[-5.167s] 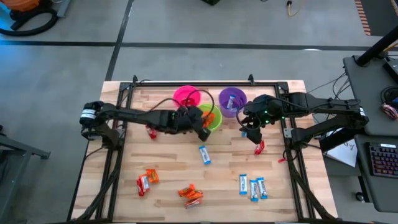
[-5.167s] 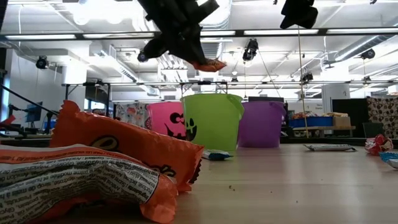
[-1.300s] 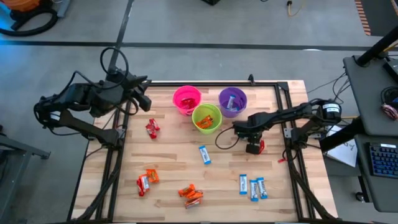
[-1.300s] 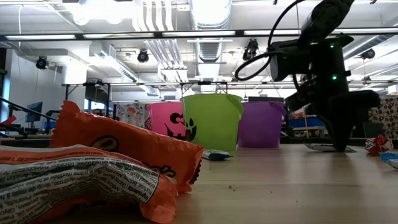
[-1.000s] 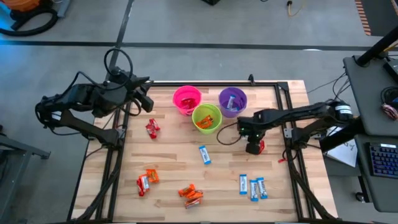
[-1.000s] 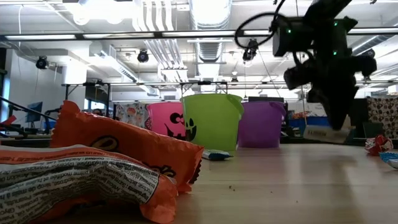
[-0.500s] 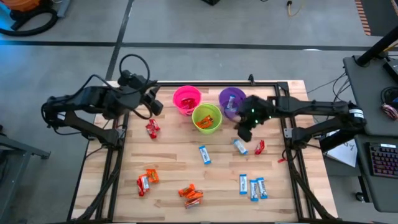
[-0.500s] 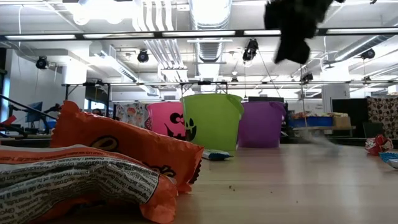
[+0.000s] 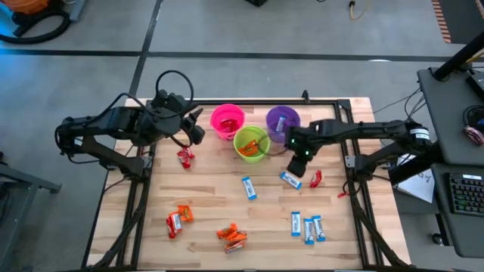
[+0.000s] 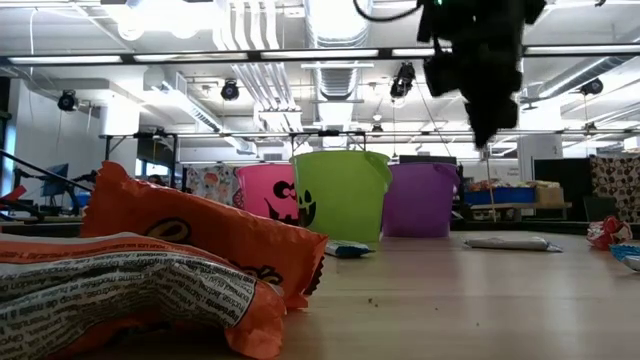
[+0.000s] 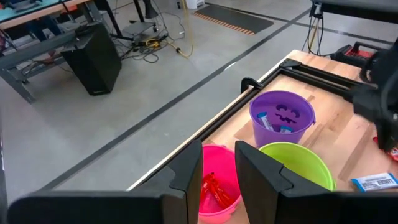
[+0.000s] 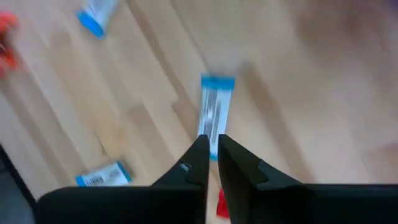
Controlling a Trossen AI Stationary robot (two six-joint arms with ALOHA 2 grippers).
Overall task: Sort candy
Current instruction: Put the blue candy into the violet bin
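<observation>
Blue-and-white candy lies loose on the table under an empty right gripper

The right gripper (image 9: 297,161) hangs above the blue-and-white candy (image 9: 291,180), fingers almost together and holding nothing; the wrapper (image 12: 214,114) lies flat on the wooden table (image 9: 204,196), near the purple cup (image 9: 282,121) but outside it. A regrasp on such a thin, slick wrapper could likely pinch only an edge and slip, or nudge it toward the red candy (image 9: 315,179) beside it. The left gripper (image 9: 195,132) waits near the pink cup (image 9: 226,119), fingers (image 11: 188,174) slightly apart, empty
</observation>
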